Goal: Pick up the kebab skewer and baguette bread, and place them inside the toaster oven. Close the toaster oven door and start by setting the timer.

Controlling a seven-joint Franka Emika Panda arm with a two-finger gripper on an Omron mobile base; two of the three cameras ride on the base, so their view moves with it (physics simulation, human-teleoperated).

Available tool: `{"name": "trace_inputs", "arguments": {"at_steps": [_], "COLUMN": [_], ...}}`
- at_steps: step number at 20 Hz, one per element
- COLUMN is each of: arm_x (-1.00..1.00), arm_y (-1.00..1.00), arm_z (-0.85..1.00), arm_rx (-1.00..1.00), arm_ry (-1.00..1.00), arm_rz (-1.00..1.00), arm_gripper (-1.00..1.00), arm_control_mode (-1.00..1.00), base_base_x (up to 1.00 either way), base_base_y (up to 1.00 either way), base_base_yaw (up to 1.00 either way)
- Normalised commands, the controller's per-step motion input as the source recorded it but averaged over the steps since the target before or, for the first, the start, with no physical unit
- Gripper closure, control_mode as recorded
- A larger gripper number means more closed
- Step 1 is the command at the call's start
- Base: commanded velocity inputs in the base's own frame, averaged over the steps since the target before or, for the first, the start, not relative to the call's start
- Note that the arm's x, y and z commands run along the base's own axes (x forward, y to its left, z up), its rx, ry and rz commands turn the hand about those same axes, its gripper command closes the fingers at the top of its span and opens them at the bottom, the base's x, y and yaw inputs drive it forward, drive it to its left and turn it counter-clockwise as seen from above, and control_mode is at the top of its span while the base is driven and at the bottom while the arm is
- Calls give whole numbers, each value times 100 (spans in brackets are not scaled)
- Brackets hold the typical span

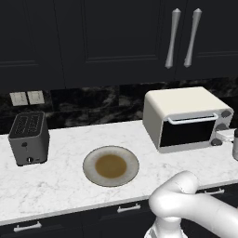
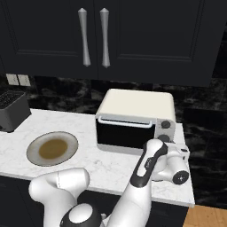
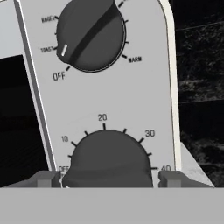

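We find the toaster oven [image 1: 186, 118] at centre right on the counter [image 1: 65, 186], its door [image 2: 125, 132] shut. The jaws stand spread, one fingertip [image 3: 46, 178] each side of the timer knob [image 3: 109, 159]; contact unclear.

Cream-white toaster oven [image 1: 186, 118] sits on the counter against the backsplash, its dark-glass toaster oven door [image 1: 188, 131] shut, handle up top.
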Motion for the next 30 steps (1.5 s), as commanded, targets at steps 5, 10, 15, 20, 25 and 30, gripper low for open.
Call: {"name": "trace_inputs", "arguments": {"at_steps": [5,10,15,20,25,30], "arm_x": [0,0,0,0,0,-2], "arm_y": [0,0,-5,-18,-14,-7], "arm_z": [0,0,0,-7,-10,-21], "arm_rx": [0,0,7,18,21,22], "arm_ry": [0,0,0,0,0,-4], "arm_rz": [0,0,0,0,-2,-1], "arm_gripper": [100,100,100,100,100,100], "arm_control_mode": [-100,-100,-100,-100,-100,-100], "base_base_x": [0,0,0,0,0,0], "base_base_y": [0,0,0,0,0,0], "base_base_yaw": [0,0,0,0,0,0]}}
